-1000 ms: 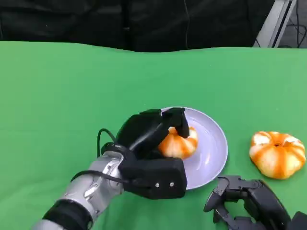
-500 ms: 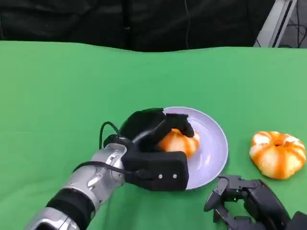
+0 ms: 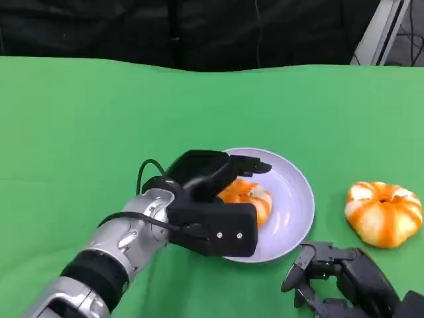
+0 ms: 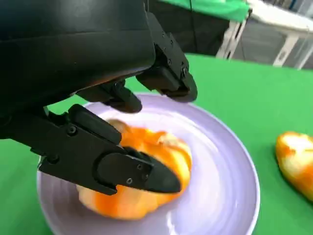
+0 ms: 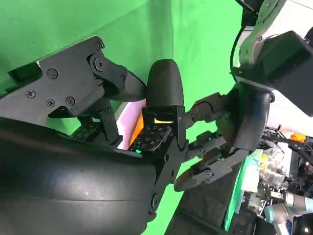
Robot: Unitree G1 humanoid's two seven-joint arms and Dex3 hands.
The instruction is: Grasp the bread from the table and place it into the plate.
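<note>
— Orange and white, the bread [image 3: 248, 198] lies in the lilac plate [image 3: 295, 199] on the green surface [image 3: 99, 126]. Is it held?

— No. The left robot hand [image 3: 212, 199] hovers over it, fingers [image 4: 122, 169] spread to either side, gripping nothing.

— And the other loaf?

— A second bread [image 3: 383, 213] sits on the cloth well right of the plate. The right robot hand [image 3: 338, 278] lies just beside the plate's near rim, fingers closed, holding nothing.

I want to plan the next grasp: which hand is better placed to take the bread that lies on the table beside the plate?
Probably the right hand: it rests closed just below that bread, while the left hand is over the plate.
</note>
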